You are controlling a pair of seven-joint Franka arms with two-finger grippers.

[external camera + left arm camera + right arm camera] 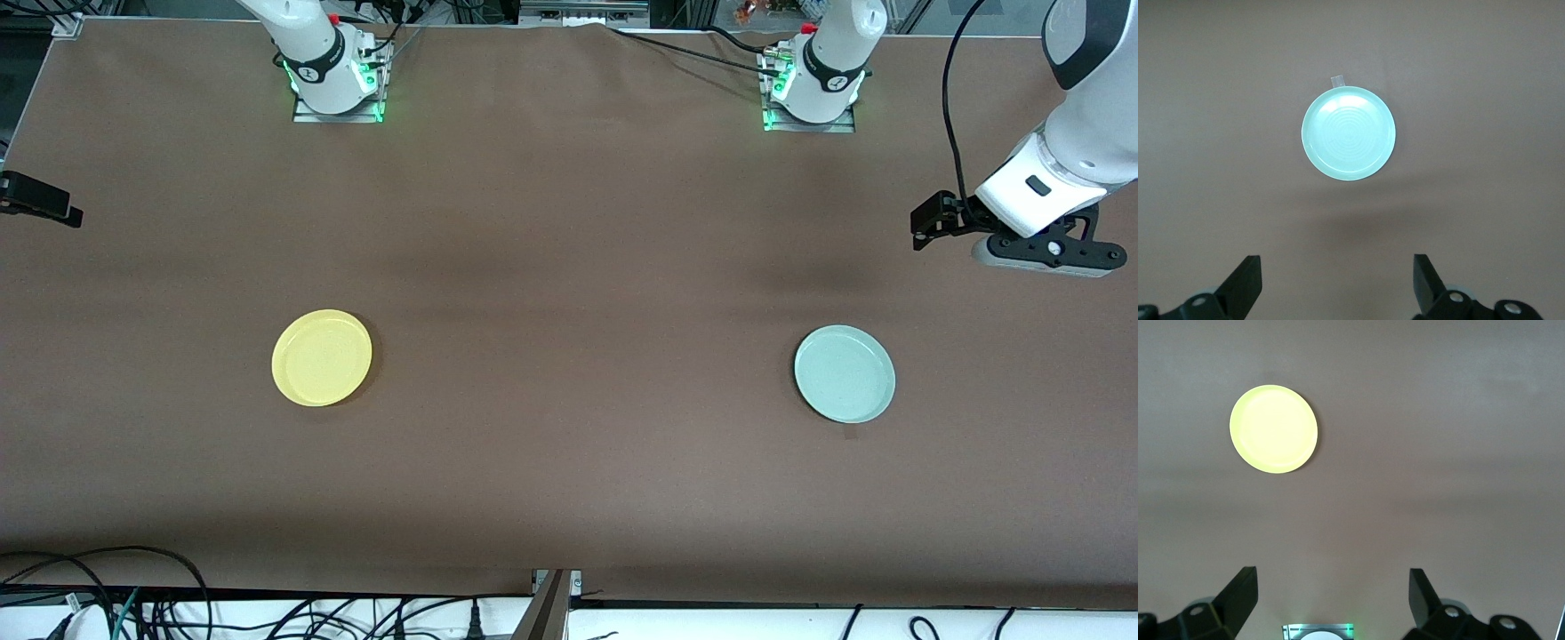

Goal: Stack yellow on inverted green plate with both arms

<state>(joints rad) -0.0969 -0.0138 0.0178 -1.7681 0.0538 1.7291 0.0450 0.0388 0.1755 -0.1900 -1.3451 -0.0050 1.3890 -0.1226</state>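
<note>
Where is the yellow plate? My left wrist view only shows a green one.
Observer: The yellow plate lies toward the right arm's end of the table, well apart from the green plate.
Operator: Is something grabbing it?
Observer: No, the right pincer hangs open in the air, touching nothing.
Operator: Is my pincer above the green plate?
Observer: No, the left pincer hangs off to one side of it, toward the left arm's end.

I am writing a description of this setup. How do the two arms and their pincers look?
Both arms are white with rounded shells and black joint bands; the left arm carries a black cable. Their bases stand on metal plates with green lights. Each pincer, left pincer and right pincer, has two black, pointed fingers on a black body with silver screws.
</note>
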